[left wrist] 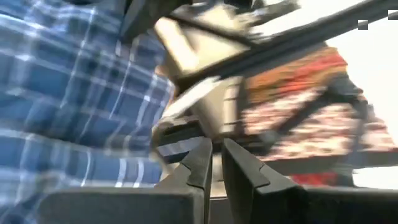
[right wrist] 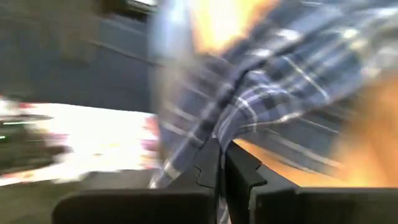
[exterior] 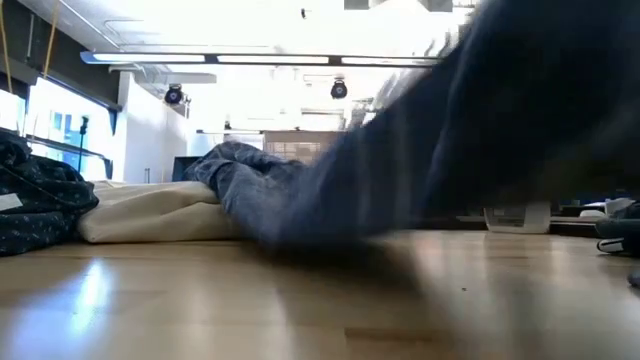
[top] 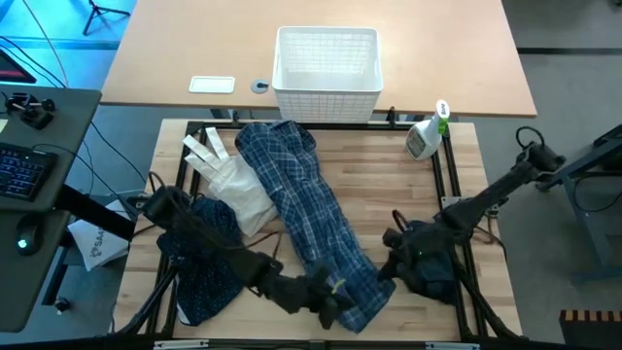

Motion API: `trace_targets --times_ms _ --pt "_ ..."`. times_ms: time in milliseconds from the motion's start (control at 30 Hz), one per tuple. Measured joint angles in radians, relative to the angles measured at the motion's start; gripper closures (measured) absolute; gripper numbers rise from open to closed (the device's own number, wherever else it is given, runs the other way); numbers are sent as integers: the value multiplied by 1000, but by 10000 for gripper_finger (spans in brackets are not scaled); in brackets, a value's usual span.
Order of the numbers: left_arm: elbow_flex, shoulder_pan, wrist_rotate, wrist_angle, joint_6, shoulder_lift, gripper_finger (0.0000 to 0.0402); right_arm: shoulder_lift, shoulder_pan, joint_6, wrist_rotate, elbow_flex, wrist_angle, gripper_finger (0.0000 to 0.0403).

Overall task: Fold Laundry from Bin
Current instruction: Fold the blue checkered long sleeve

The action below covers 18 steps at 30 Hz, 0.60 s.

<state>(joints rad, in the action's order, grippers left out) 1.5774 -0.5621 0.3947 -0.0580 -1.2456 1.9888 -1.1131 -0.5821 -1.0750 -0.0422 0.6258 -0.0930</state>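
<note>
plaid shirt (top: 309, 219): long strip, axis running from just in front of the bin (top: 327, 70) down to both claws
left claw (top: 335, 303): at the shirt's near end, pinched shut, empty
right claw (top: 386, 261): just beside that end, clenched on the plaid edge

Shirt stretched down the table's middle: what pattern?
Blue-and-white plaid shirt; clearest in the high view.
</note>
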Motion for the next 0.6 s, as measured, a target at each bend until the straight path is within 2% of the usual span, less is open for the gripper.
trace_targets --times_ms 133,233,300,433,600 --pt "-4 0 -11 193 -145 10 378 -85 -37 5 72 -2 -266 376" --pt "-4 -5 -16 314 -277 11 378 -166 -59 66 44 -3 -278 345" --pt "-4 -14 2 344 -306 8 378 -194 -58 133 -8 -2 -257 316" --pt "-4 -34 55 356 -302 -31 378 -168 -28 187 -59 32 -354 262" --pt "-3 -49 118 388 -302 -49 378 -62 -20 211 41 116 -463 230"
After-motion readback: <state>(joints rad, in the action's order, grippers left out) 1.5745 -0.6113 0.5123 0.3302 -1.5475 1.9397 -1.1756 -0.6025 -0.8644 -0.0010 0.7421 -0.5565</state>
